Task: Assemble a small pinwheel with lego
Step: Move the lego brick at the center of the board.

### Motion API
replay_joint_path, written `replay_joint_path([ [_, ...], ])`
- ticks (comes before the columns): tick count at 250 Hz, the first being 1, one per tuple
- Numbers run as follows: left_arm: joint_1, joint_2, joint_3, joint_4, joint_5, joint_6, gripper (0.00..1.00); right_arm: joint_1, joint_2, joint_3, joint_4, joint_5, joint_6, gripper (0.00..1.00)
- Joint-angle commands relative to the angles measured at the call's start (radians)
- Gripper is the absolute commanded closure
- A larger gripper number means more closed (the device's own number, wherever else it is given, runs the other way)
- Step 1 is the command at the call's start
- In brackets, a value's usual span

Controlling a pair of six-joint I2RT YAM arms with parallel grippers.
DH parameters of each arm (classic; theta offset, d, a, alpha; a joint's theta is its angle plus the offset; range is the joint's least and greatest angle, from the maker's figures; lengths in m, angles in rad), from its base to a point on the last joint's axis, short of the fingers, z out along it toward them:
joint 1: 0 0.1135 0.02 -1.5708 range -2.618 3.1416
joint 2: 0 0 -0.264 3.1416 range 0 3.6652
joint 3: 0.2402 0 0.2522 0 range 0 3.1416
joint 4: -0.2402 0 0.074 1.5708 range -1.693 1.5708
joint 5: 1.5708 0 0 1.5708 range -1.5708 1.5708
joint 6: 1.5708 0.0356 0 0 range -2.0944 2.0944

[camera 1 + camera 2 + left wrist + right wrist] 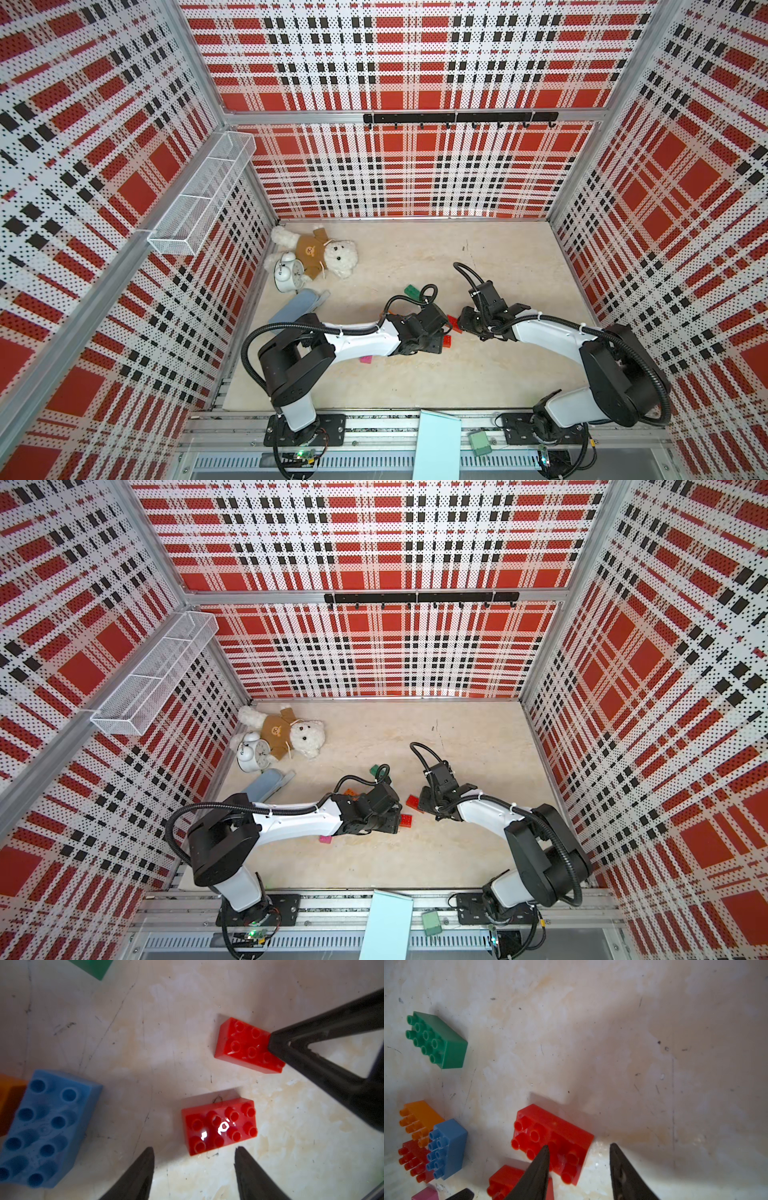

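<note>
Here the lego (436,1142) lies as loose pieces on the pale tabletop (654,1022). All positions are given from the blue brick (448,1147), which lies studs up.

Touching the blue brick: the orange brick (419,1118) and red brick C (411,1157). Whether the blue brick rests upon either of them cannot be told.

Near the blue brick: the pink brick (425,1193), cut by the frame edge.

Well apart from the blue brick: the green brick (436,1041), lying alone.

Also apart from the blue brick, near each other but not touching: red brick A (219,1126) and red brick B (243,1043), both flat on the tabletop.

Left gripper (193,1150): released, jaws spread with nothing between them. Its fingertips stand just short of red brick A, which lies between them and red brick B.

Right gripper (579,1146): jaws spread and not clamped. One finger (537,1167) crosses over red brick B, and the other stands over bare tabletop just beside that brick's end.

In both top views the two grippers face each other over red bricks A and B, and the left arm (361,336) hides the blue brick.
</note>
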Motion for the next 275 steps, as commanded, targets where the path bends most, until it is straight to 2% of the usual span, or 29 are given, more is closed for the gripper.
replay_joint_path([
  [1, 0.006, 0.020, 0.027, 0.029, -0.009, -0.020, 0.37, 0.004, 0.026, 0.025, 0.003, 0.033, -0.004, 0.55],
  [79, 0.009, 0.064, 0.053, 0.020, -0.029, -0.024, 0.44, 0.005, 0.047, 0.038, -0.048, 0.062, -0.043, 0.67],
  [110, 0.017, 0.072, 0.051, 0.021, -0.028, -0.032, 0.46, 0.002, 0.031, 0.042, -0.085, 0.073, -0.085, 0.68],
  [142, 0.026, 0.075, 0.047, 0.027, -0.023, -0.035, 0.46, 0.000, 0.017, 0.031, -0.117, 0.067, -0.148, 0.74],
  [215, 0.043, 0.047, 0.014, 0.076, 0.028, -0.029, 0.46, -0.016, -0.009, 0.031, -0.208, 0.021, -0.262, 0.77],
  [275, 0.082, 0.052, 0.000, 0.095, 0.048, -0.029, 0.45, -0.015, 0.004, 0.045, -0.285, -0.001, -0.297, 0.80],
])
